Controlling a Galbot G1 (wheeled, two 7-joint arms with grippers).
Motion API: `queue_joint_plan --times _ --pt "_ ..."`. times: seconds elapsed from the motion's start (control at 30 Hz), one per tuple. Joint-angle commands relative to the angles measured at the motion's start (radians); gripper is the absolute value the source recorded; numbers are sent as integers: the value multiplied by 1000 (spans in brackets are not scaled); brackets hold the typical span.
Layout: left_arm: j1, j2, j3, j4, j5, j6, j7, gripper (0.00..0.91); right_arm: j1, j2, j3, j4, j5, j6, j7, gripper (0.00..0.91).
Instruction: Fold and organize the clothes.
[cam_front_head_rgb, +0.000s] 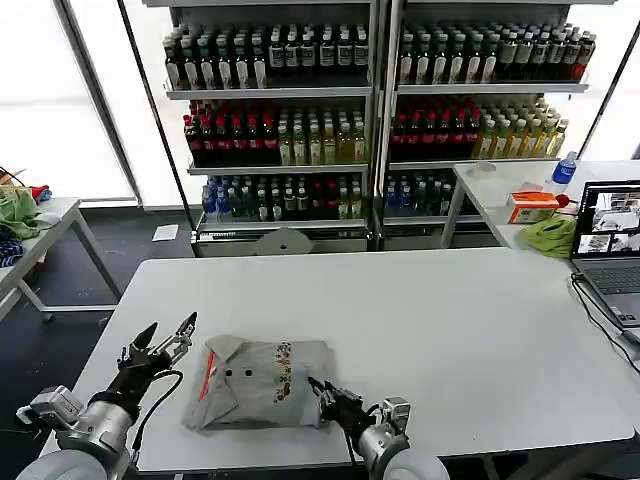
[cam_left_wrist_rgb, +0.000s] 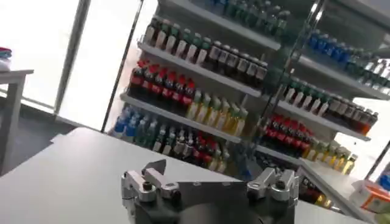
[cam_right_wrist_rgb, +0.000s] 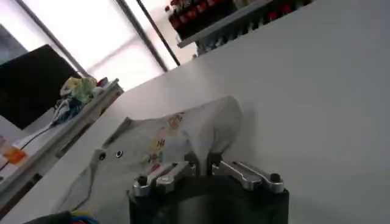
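A light grey shirt (cam_front_head_rgb: 255, 385) lies folded in a compact rectangle near the front edge of the white table (cam_front_head_rgb: 420, 320). It has a red-orange mark at its left side and a strip of multicoloured print down the middle. My right gripper (cam_front_head_rgb: 322, 388) sits at the shirt's front right corner, shut on a fold of the fabric. In the right wrist view the grey shirt (cam_right_wrist_rgb: 164, 143) runs into the narrow gap of that gripper (cam_right_wrist_rgb: 198, 163). My left gripper (cam_front_head_rgb: 166, 334) hovers open, just left of the shirt and above the table, with nothing between its fingers (cam_left_wrist_rgb: 145, 181).
Shelves of bottles (cam_front_head_rgb: 370, 110) stand behind the table. A laptop (cam_front_head_rgb: 608, 245) with cables, a bright green cloth (cam_front_head_rgb: 548, 236) and an orange box (cam_front_head_rgb: 530, 206) are at the right. A side table (cam_front_head_rgb: 45, 225) with cloths stands at the left.
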Motion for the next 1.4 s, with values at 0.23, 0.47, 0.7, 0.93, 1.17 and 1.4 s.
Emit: queue_joint_plan --times 0.23,0.47,0.7,0.93,1.17,1.4 --pt "8 5 -11 5 -2 -3 4 907 -77 -142 256 88 -111 -120 -98 0" --pt "3 3 -5 10 -2 -3 5 907 -165 -227 415 106 -199 -225 -155 0" --pt "3 1 1 10 -3 -2 3 907 -210 -246 465 80 -275 -190 -170 605" --pt "11 5 -8 -4 -4 -1 1 907 -204 -231 473 105 -302 -157 -176 907" --pt "15 4 -12 -7 -4 -2 0 907 -181 -219 487 103 -338 -97 -137 907" --pt "17 0 -9 -11 -1 -2 -3 907 -122 -144 397 134 -339 -24 -147 907"
